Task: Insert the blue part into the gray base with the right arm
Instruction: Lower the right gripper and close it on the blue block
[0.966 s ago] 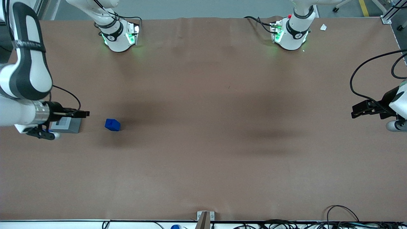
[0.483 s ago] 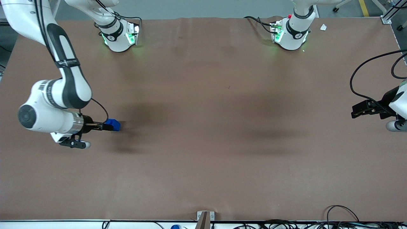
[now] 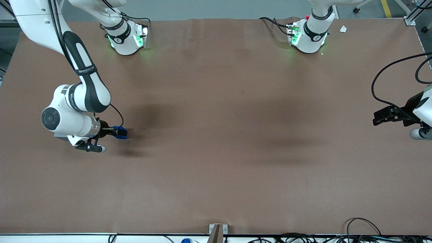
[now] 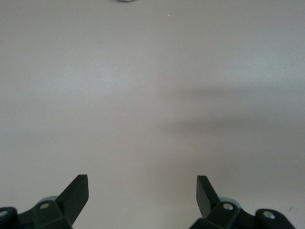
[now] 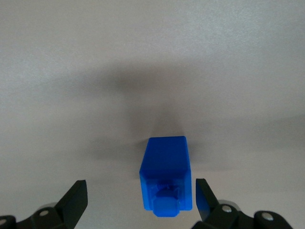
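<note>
The right arm [image 3: 72,111] reaches down low over the brown tabletop [image 3: 216,152], toward the working arm's end. Its tool [image 3: 118,132] sits right at the blue block [image 3: 120,132].

From the wrist camera, the blue block [image 5: 166,179] lies on the tabletop [image 5: 152,57] between the two black fingers [image 5: 76,198]. The tool [image 5: 140,200] is spread wide apart. One finger is well off from the block. The other finger is just beside it, and I cannot tell if that one touches. The block has a round stud on the end that points at the camera. A dark shadow lies on the tabletop past the block, at about 12 o'clock from it.

In the front view, the block pokes out from the tip of the tool, at 3 o'clock from the arm's silver ring [image 3: 95,128]. A small black bit [image 3: 90,147] of the wrist hangs at about 7 o'clock from the block. A thin black cable [image 3: 118,116] loops from the arm down to the tool.

The gray cube [image 3: 58,136] is almost all hidden under the arm. Only a small gray edge peeks out, at 9 o'clock from the block and apart from it. Its hole cannot be seen.

The block is not in the cube. It rests on the tabletop.
</note>
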Robot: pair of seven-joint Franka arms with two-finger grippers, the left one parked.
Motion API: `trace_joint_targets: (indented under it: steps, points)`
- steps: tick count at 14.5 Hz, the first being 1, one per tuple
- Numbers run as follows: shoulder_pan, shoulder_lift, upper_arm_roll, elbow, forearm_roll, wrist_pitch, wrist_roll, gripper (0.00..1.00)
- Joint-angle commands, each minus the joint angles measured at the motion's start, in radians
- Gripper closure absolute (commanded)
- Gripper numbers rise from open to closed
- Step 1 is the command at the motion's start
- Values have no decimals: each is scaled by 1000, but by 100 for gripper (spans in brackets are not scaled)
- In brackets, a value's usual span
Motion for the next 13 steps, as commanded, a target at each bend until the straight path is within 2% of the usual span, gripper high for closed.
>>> trace_joint_targets:
  steps: [1, 10, 11, 13]
  points:
    - [-17, -14, 0, -31, -16, 13, 3, 0]
    - [-11, 22, -3, -48, -56, 52, 9, 0]
    - [-11, 24, -3, -52, -56, 50, 12, 2]
    - [-9, 24, -3, -55, -56, 50, 29, 16]
